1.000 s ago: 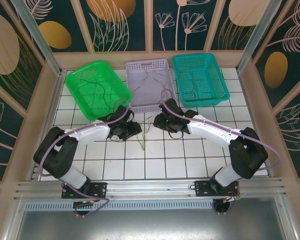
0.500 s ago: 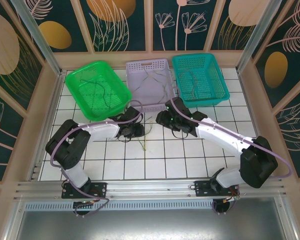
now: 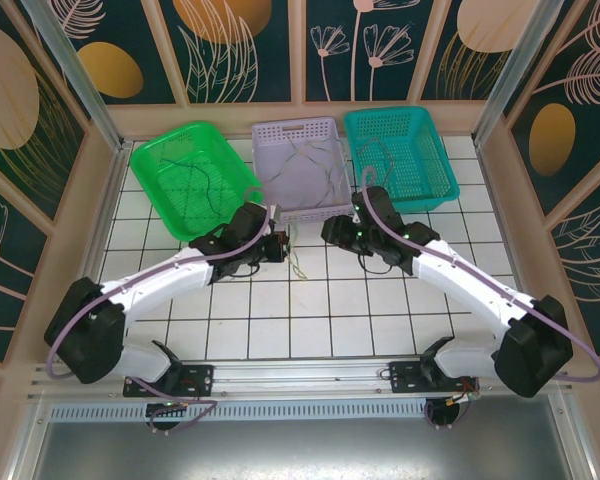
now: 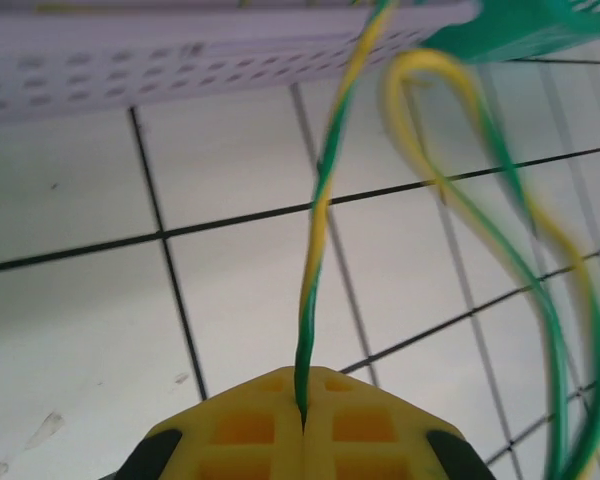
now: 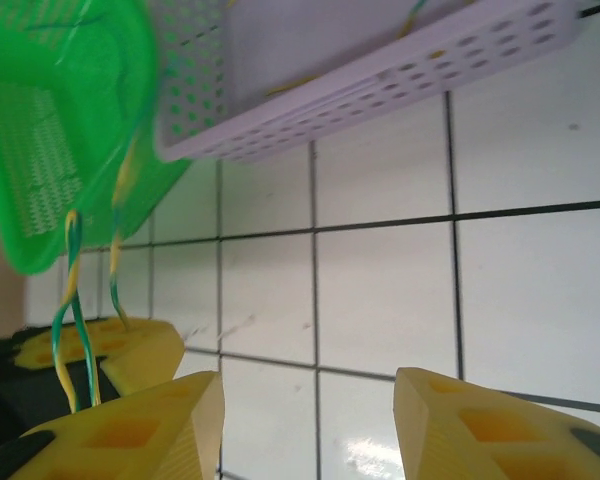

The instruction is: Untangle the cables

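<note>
Twisted yellow-green cables (image 4: 318,225), thin, glossy.

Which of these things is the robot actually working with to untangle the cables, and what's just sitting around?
Part of the job:
- twisted yellow-green cable, pinched in the shut left end effector
- right end effector, jaws apart, nothing between them

Just lying about:
- green basket
- lilac basket
- teal basket, each holding loose wires
- tiled table

Bare tiles (image 3: 310,320) up front; three baskets (image 3: 298,170) behind.
</note>
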Controlling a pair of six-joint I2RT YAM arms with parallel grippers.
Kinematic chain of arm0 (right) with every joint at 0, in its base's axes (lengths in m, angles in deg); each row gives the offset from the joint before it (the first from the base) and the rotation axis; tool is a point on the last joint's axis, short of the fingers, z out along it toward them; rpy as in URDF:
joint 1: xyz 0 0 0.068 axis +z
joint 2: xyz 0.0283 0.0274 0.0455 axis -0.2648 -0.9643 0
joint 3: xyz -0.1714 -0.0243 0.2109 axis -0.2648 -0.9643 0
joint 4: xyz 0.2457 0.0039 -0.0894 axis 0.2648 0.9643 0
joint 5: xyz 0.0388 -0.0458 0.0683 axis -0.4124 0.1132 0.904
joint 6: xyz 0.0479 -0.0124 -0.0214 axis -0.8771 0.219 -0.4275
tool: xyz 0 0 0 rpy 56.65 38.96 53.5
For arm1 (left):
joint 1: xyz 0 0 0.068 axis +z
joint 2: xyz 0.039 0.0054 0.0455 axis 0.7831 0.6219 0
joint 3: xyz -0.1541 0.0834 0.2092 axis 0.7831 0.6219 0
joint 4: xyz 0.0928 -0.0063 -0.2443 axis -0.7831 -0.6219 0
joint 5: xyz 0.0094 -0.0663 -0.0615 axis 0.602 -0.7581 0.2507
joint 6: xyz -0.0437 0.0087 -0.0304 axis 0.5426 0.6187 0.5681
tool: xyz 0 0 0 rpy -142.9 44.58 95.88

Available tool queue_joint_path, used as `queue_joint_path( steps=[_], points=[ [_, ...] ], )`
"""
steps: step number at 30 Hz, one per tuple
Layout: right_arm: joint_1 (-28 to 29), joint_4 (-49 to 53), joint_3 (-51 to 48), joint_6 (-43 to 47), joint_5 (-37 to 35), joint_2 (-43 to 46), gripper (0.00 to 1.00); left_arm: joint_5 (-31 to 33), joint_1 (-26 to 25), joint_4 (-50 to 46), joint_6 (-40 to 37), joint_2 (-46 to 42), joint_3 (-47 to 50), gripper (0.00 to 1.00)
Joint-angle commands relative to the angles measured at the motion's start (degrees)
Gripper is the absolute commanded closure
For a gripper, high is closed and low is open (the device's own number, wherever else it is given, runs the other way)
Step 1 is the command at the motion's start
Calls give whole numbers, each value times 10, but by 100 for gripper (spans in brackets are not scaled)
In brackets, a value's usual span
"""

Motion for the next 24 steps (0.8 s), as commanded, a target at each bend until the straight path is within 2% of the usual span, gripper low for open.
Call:
queue_joint_path(
  steps=[1,7,17,21,24],
  points=[
    [0,-14,31,41,81,1,51,-47,-5,3,-42,-18,6,100],
    [-1,-36,68,31,149,-15,50,-55,-7,-3,-64,-20,-1,100],
    [-11,-59,63,7,155,-46,51,-60,-18,5,-64,-18,-7,100],
    [-22,-82,72,-7,173,-66,59,-61,-26,8,-63,-14,-5,100],
    [-22,-79,76,-9,175,-77,68,-55,-27,8,-60,-12,-7,100]
  ],
)
